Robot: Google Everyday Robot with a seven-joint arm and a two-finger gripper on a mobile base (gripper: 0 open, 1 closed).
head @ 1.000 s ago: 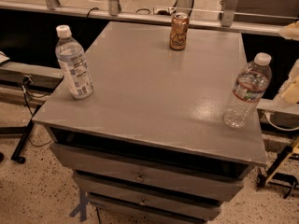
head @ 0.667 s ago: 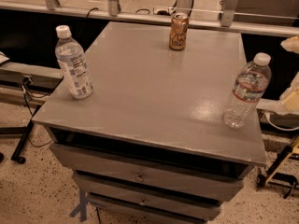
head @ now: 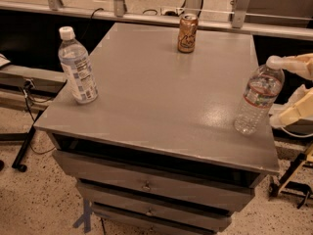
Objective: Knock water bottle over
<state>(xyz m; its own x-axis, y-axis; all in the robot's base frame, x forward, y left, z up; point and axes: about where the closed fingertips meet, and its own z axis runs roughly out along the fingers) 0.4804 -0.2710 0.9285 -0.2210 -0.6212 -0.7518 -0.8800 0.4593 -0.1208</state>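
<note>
The water bottle (head: 256,102) is clear ribbed plastic with a white cap and a red-edged label band. It stands upright at the right edge of the grey table (head: 161,97). My gripper (head: 282,93) reaches in from the right edge of the camera view, open. One pale finger (head: 298,65) is level with the bottle's cap and right beside it. The other finger (head: 293,114) is level with the bottle's lower body, just off the table's edge. Whether a finger touches the bottle I cannot tell.
A smoother bottle with a large white-blue label (head: 77,71) stands near the left edge. A tan drink can (head: 187,33) stands at the back middle. The table is a drawer cabinet (head: 146,185). A railing (head: 146,18) runs behind it, and stands and cables lie on the floor on both sides.
My gripper has come in from the right and now sits right beside the water bottle. The bottle, the other bottle and the can have not moved.
</note>
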